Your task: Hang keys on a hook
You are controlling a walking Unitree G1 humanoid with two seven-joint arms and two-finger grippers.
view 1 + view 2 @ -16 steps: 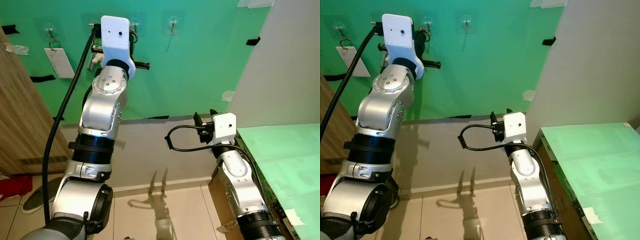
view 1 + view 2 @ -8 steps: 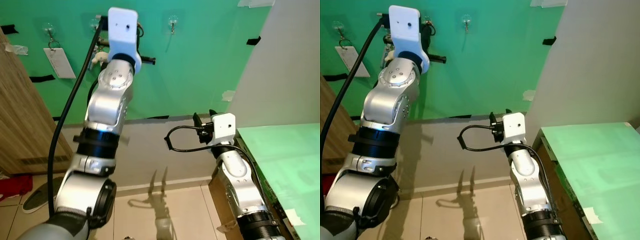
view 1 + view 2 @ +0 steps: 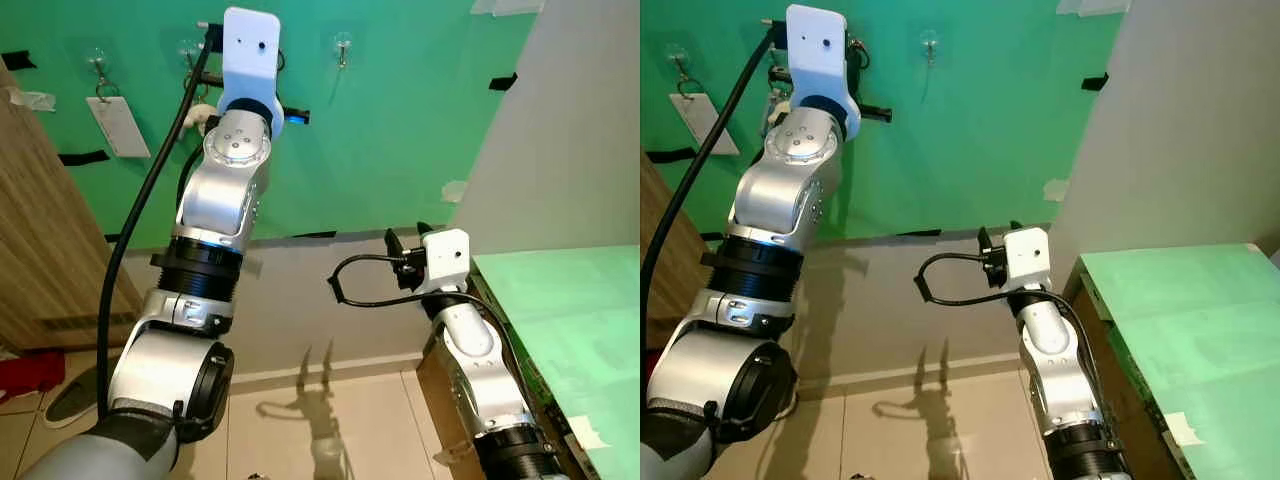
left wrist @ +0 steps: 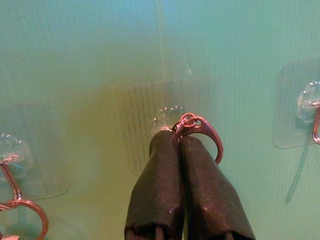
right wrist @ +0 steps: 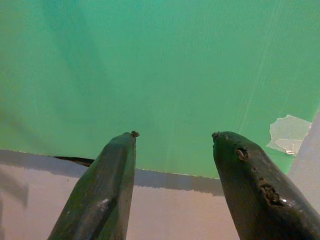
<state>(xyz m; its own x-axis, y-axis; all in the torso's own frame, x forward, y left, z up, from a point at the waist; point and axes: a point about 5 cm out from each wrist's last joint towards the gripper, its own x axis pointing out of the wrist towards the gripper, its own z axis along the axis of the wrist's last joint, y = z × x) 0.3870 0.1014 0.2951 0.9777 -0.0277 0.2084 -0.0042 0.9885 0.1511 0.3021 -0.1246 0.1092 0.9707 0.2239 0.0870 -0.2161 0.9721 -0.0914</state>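
The left arm has swung right along the green wall [image 3: 400, 130] since a second ago, its white wrist housing rising slightly. The left gripper [image 4: 179, 139] is pressed together, pinching the key ring [image 4: 200, 131] at its fingertips, right up against the clear hook on the wall. The ring sits touching or just beside the hook; whether it has slipped over the hook's prong cannot be told, since the fingers block the spot. To the left, another hook [image 3: 98, 62] carries a ring with a white tag [image 3: 118, 126]; to the right, a third hook [image 3: 343, 46] hangs bare. The right gripper [image 5: 172, 137] is held low and near, fingers spread with nothing between them, facing the wall's lower edge, and has barely shifted. By the look of it the job is in its last stretch: the keys are carried to the hook, but seating the ring and letting go remain.
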